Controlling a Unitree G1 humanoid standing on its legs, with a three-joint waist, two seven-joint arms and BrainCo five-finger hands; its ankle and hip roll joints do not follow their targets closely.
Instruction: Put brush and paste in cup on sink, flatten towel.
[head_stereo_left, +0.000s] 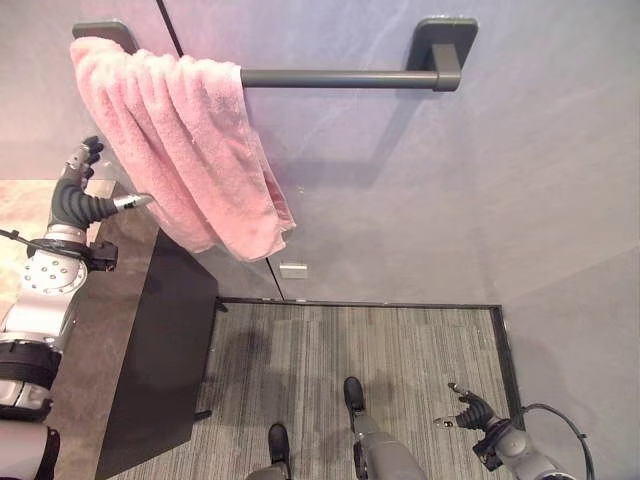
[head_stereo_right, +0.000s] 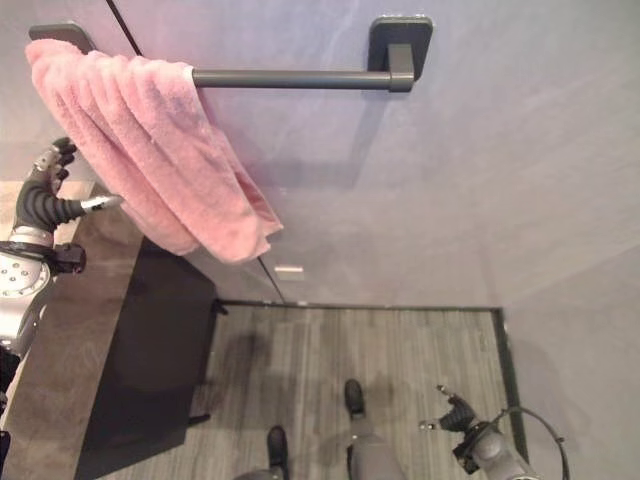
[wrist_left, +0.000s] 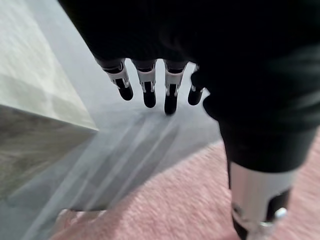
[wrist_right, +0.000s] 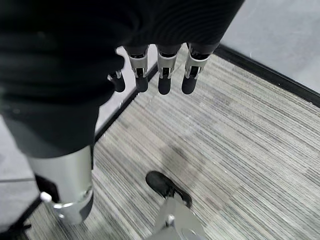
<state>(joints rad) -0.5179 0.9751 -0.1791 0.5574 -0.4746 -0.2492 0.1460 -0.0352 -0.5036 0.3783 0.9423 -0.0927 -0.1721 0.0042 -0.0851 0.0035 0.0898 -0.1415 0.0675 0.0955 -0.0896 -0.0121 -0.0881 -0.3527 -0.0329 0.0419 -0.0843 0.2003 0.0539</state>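
Left hand (head_stereo_left: 82, 190): raised beside the hanging towel, fingers (wrist_left: 149, 92) straight and relaxed, holding nothing; in its wrist view pink pile lies just past the fingertips, thumb reaching toward the cloth. Judged poised at the towel's near edge, ready to draw it along the rail.

Pink towel (head_stereo_left: 180, 140): draped over the left end of the towel bar (head_stereo_left: 340, 77), bunched in folds and hanging slantwise, lower corner drooping toward the wall seam. Most of the rail stands bare to its right, so room is there to spread the cloth; flattening not yet done.

Bench (head_stereo_left: 110, 300): stone-topped, with dark cabinet front, below the left arm. No brush, paste or cup can be made out on the part in sight.

Right hand (head_stereo_left: 468, 410): low at the robot's right side above the striped carpet (wrist_right: 240, 140), fingers (wrist_right: 165, 75) loosely extended, empty; judged idle, kept clear of the work.
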